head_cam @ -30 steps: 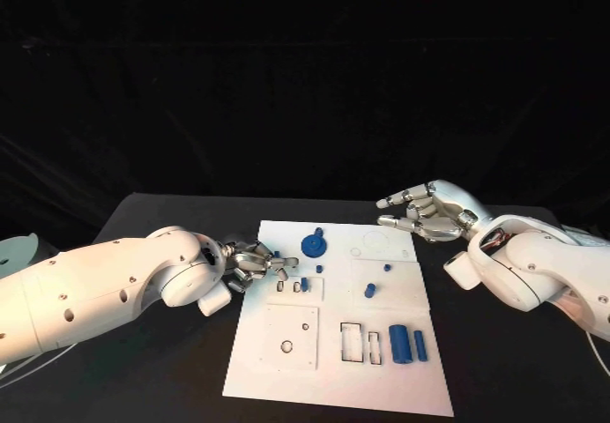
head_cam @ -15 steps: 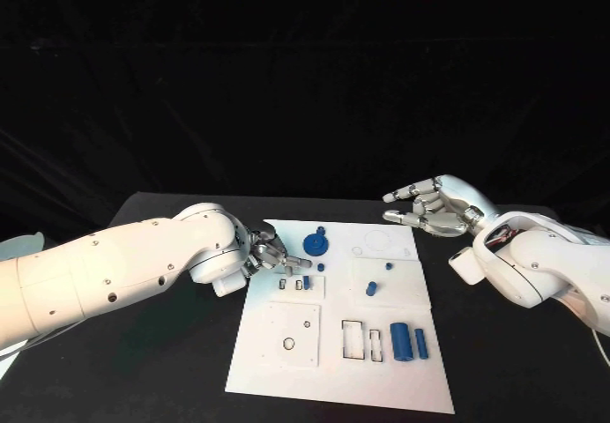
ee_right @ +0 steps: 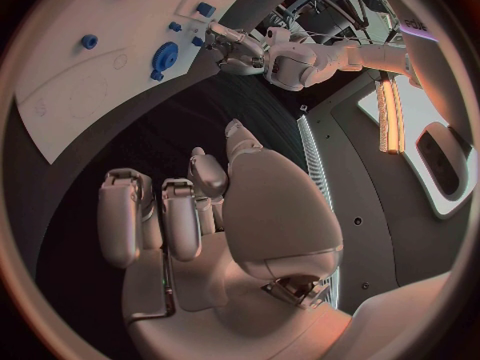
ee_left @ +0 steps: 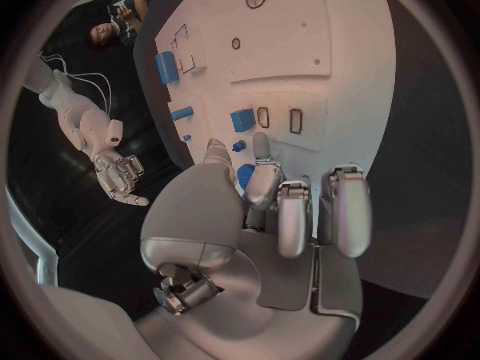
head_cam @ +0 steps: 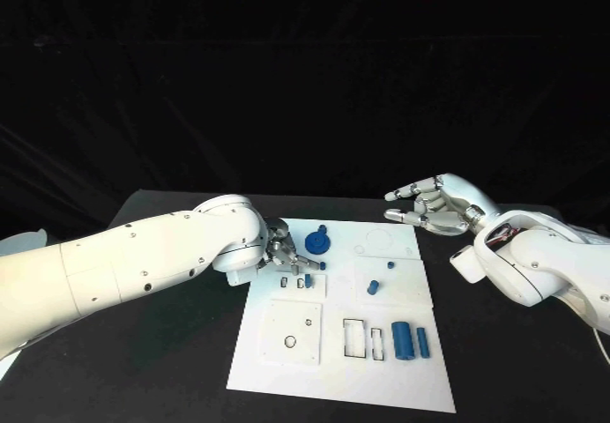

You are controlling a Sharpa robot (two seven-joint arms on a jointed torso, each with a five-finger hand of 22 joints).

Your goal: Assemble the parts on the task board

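Two long blue cylinders (head_cam: 408, 340) on task board (head_cam: 337, 379); both robot hands empty, fingers apart.

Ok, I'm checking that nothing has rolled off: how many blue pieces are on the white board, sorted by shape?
Round toothed disc: 1
Long cylinders: 2
Short cylinder: 1
Small pegs and blocks: 5
Total: 9
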